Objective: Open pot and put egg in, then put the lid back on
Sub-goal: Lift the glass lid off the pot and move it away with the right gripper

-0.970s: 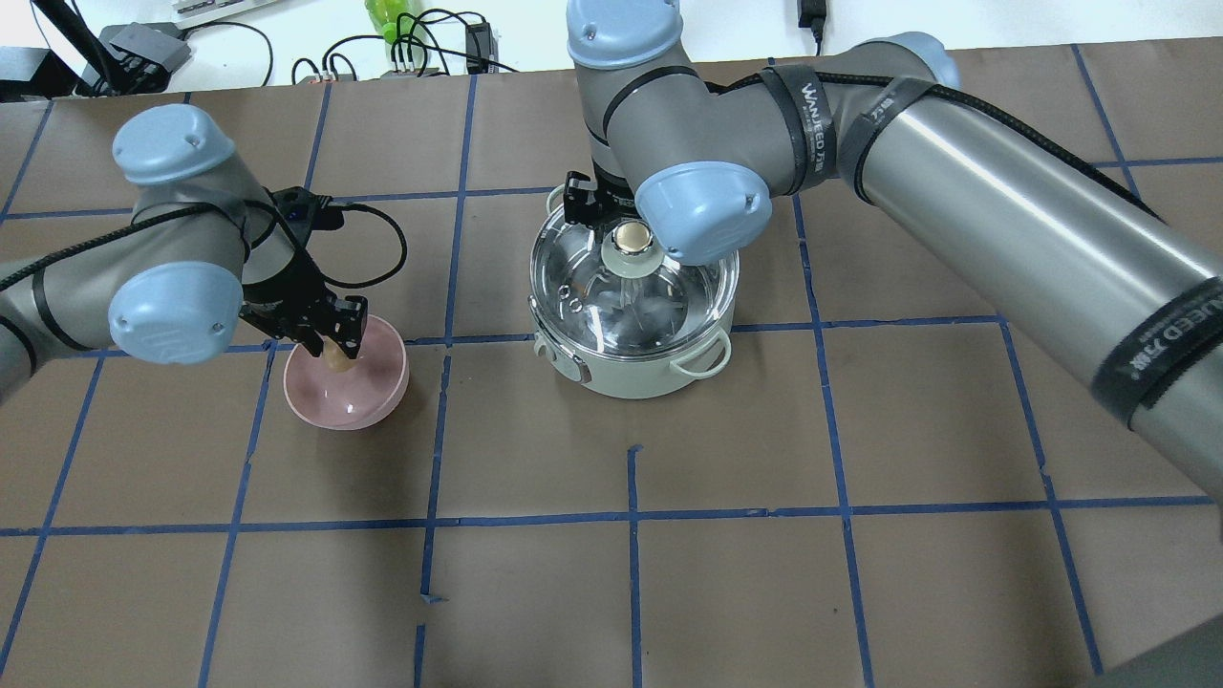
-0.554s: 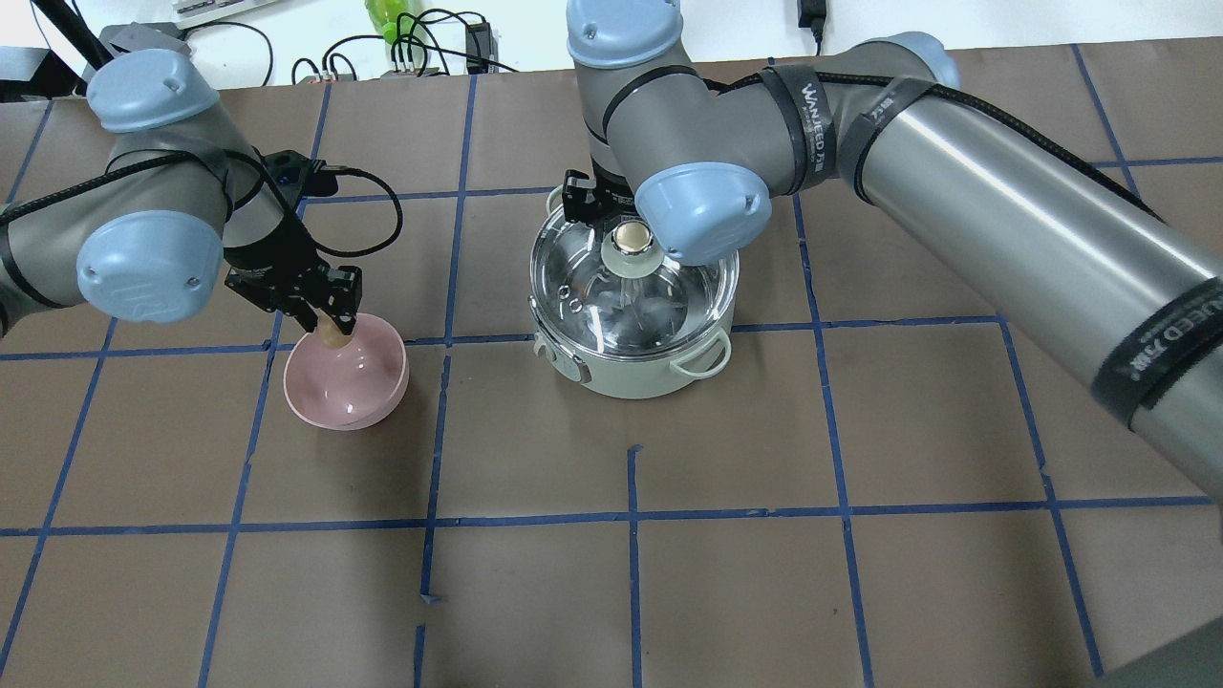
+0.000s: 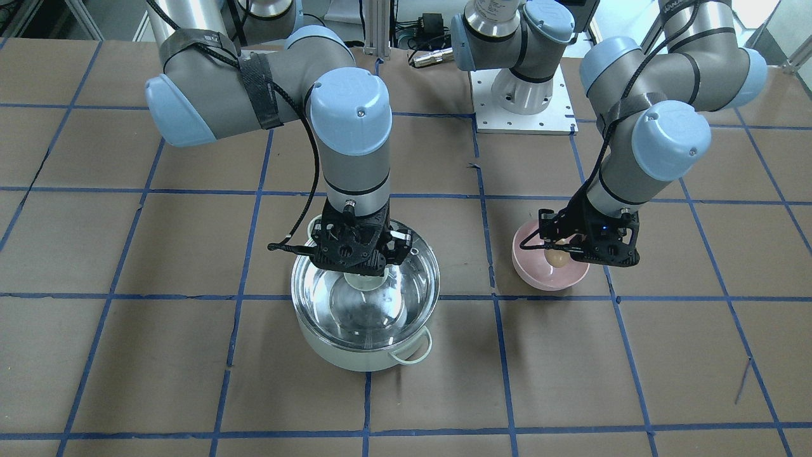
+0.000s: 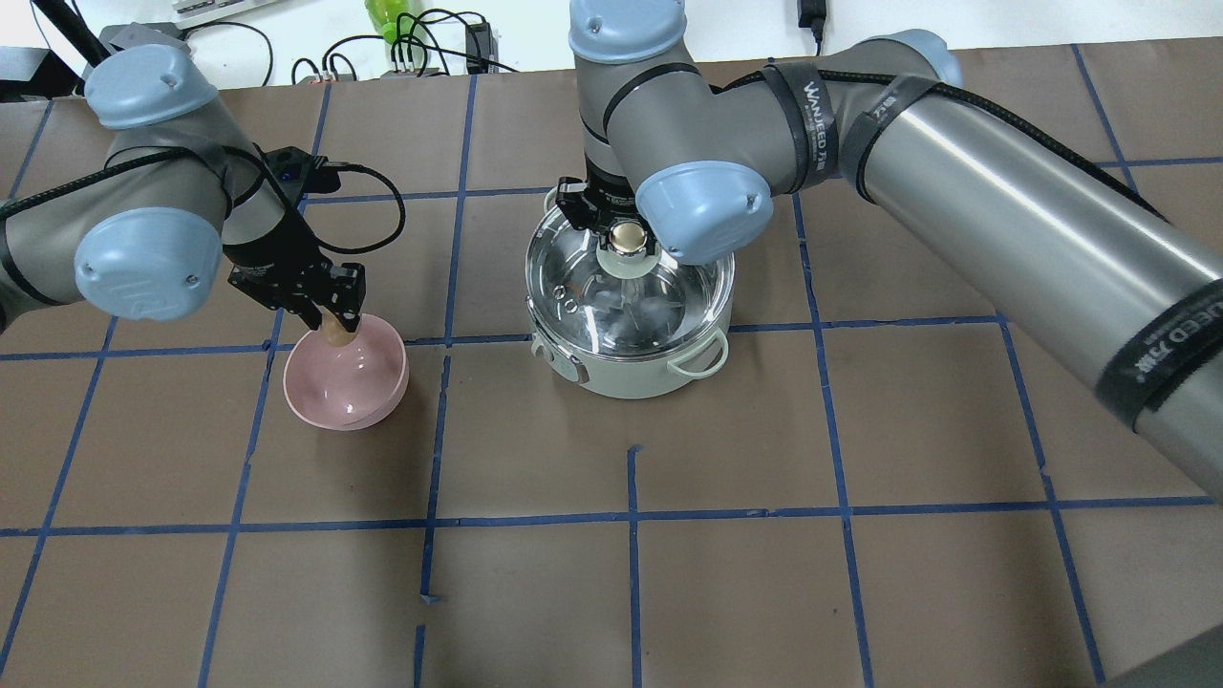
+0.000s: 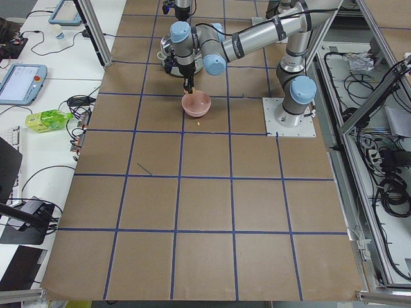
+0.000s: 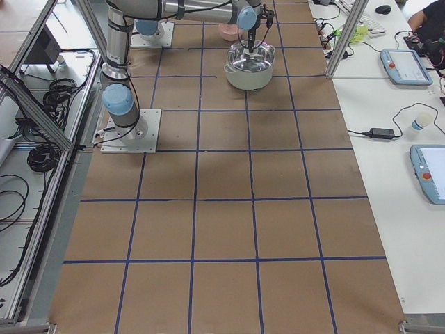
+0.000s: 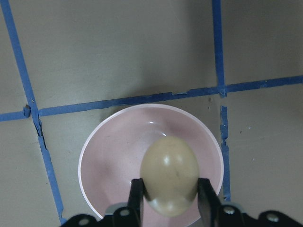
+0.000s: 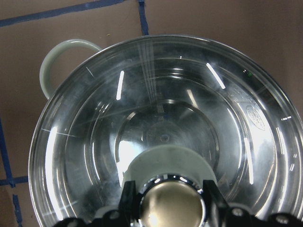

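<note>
- Two arms reach over the brown, blue-taped table (image 4: 764, 573), one from each side.
- Largest in our view from above is the right arm (image 4: 1003, 220). It stretches in from the right across the far part of the table, and its wrist points straight down over the pot (image 4: 631, 377).
- We see the left arm (image 4: 143, 239) folded at the left side, with its wrist pointing down over the pink bowl (image 4: 349, 382).
- We find the pot near the middle of the table. It is mint-green and upright, with one loop handle at its near right.
- Over its mouth is the lid (image 4: 669, 296). We cannot tell whether it rests on the rim or hangs just off it.
- Left of the pot and well apart from it stands the pink bowl.
- We see the right gripper (image 8: 168, 201) with a finger pressed to each side of the lid's knob (image 4: 628, 239), clamping it.
- We see the left gripper (image 7: 171, 194) closed round the egg (image 7: 170, 182), a finger on each side, holding it above the bowl.
</note>
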Controlling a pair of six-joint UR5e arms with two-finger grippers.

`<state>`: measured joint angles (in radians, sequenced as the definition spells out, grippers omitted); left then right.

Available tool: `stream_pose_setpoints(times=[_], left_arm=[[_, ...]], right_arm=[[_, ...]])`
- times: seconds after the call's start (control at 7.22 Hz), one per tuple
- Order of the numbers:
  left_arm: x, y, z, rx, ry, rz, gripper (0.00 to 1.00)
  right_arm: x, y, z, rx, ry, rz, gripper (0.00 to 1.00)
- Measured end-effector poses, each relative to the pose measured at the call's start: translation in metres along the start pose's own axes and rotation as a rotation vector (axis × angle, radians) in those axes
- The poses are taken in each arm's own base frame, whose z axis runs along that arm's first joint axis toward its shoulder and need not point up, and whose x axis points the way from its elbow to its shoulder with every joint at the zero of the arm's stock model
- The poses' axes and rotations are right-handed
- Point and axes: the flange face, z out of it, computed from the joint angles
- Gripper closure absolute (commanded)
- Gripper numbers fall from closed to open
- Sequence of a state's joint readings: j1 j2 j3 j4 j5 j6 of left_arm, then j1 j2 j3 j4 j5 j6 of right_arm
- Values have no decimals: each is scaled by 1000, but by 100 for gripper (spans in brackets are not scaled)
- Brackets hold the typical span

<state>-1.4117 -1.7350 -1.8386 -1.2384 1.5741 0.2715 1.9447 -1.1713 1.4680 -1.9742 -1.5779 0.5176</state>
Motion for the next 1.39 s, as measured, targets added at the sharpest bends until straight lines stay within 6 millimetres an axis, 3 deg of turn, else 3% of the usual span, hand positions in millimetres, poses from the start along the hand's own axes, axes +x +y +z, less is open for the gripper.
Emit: stream_pose_setpoints(times=[0.28, 0.42, 0.55, 0.83, 1.11, 1.39], left_arm=[[1, 1, -4, 7, -2, 0, 80], [3, 3, -8, 17, 0, 1, 80], [5, 4, -14, 33, 18, -2, 80], [23, -1, -30, 76, 61, -23, 80], [76, -10, -57, 130, 62, -32, 80], [145, -15, -82, 188, 54, 14, 80]], right_arm=[[5, 4, -18, -18, 6, -11, 74], [17, 7, -40, -52, 13, -13, 74], [45, 1, -67, -81, 18, -17, 74], [128, -25, -110, -114, -21, -82, 74], [199, -42, -137, -103, -45, -165, 74], [222, -43, -145, -103, -44, -200, 74]])
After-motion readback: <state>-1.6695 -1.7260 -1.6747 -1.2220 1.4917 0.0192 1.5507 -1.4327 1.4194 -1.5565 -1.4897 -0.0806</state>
